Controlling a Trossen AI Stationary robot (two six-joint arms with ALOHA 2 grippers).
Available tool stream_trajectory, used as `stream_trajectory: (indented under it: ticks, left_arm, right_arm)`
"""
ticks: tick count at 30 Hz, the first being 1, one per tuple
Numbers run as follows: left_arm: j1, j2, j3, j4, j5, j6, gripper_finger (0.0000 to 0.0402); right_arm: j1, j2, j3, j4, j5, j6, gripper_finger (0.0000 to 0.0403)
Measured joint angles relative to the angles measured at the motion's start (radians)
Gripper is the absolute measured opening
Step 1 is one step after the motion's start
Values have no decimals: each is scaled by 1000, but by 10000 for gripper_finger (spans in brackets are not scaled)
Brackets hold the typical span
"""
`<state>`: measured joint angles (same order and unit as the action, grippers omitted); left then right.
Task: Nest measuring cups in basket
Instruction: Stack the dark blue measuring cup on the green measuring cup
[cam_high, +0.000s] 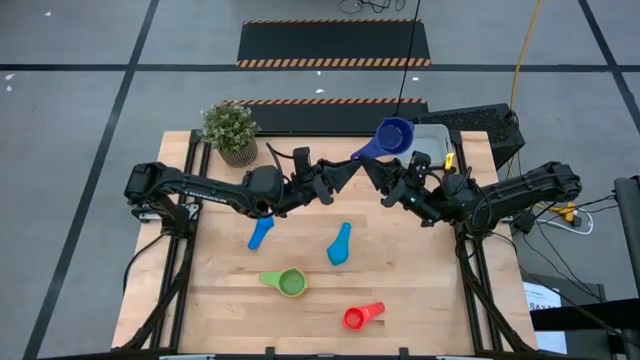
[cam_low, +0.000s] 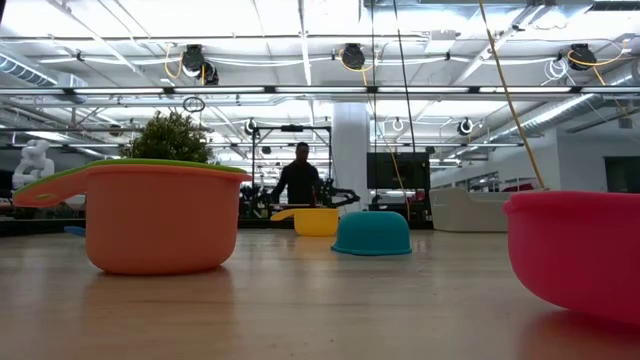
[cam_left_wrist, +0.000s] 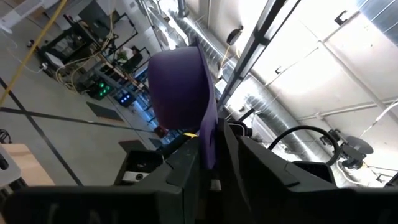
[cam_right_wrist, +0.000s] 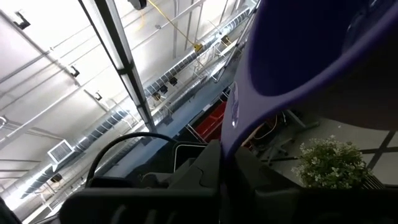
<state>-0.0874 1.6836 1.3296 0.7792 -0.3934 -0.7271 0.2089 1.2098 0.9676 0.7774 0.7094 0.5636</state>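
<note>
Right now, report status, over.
Right gripper shut on dark blue plastic measuring cup. Left gripper at its handle. Light-grey plastic basket adjacent, nothing between.

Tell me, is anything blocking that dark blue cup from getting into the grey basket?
Nothing visible does. The right gripper grips the dark blue cup's handle, holding it up right beside the basket.

Basket (cam_high: 432, 137) mostly hidden behind dark blue cup (cam_high: 394, 134) and right arm. Yellow cup (cam_high: 449, 160) plain at the back of the table in low view. Red cup (cam_low: 580, 250) cut off by low view's edge. Orange cup's (cam_low: 150, 228) handle just inside the edge. Person (cam_low: 298, 180) small, far off, detail unreadable.
</note>
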Motion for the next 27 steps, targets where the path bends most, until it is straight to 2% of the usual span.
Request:
stream_trajectory:
  ticks: [12, 15, 21, 27]
  left_arm:
    - [2, 0, 0, 1, -10, 12, 104]
    - [2, 0, 0, 0, -10, 12, 84]
    - [2, 0, 0, 4, -2, 25, 15]
    - [1, 0, 0, 5, 6, 35, 15]
  right_arm:
    - [0, 0, 0, -1, 0, 0, 0]
    - [0, 0, 0, 0, 0, 0, 0]
    - [0, -1, 0, 6, -1, 8, 0]
    - [0, -1, 0, 6, 0, -8, 14]
